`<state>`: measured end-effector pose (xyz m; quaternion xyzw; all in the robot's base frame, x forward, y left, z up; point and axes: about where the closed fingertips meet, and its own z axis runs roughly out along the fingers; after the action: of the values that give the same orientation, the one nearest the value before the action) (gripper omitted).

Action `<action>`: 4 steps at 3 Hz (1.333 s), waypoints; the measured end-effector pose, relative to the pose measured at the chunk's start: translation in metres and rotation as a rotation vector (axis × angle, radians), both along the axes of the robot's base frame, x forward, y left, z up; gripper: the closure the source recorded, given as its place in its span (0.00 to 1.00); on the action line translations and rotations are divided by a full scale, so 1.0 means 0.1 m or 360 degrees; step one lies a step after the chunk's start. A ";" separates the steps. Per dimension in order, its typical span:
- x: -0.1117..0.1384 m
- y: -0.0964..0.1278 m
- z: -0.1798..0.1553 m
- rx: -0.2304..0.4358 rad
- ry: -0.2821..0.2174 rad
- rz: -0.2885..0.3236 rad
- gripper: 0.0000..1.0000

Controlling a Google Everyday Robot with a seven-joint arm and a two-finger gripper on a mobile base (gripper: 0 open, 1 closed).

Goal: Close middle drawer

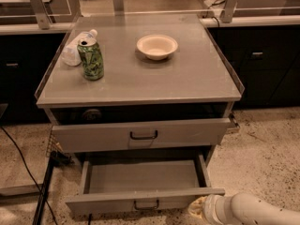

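The middle drawer (143,177) is pulled far out of the grey cabinet. It is wide and shallow, with a bare grey tray inside. Its low front panel (108,203) carries a small dark loop handle (146,204) at centre. My gripper (196,208) is at the bottom right, on the end of my white arm (248,210). It sits low, right by the right end of the drawer's front panel. I cannot tell whether it touches the panel.
Above it, the drawer with the taller front panel (140,135) stands slightly open. On the cabinet top (187,78) are a green can (91,58), a white bottle lying behind it (75,48) and a cream bowl (157,46). A black cable (23,163) and a stand lie on the floor at the left.
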<state>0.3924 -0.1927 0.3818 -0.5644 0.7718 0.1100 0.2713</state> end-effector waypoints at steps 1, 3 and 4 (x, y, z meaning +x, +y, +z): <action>0.18 0.08 0.00 0.0031 -0.0125 0.0012 1.00; 0.68 0.25 0.01 0.0086 -0.0335 0.0021 1.00; 1.07 0.33 -0.05 0.0104 -0.0395 0.0004 1.00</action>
<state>0.4991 -0.1599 0.3766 -0.5654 0.7276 0.0648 0.3829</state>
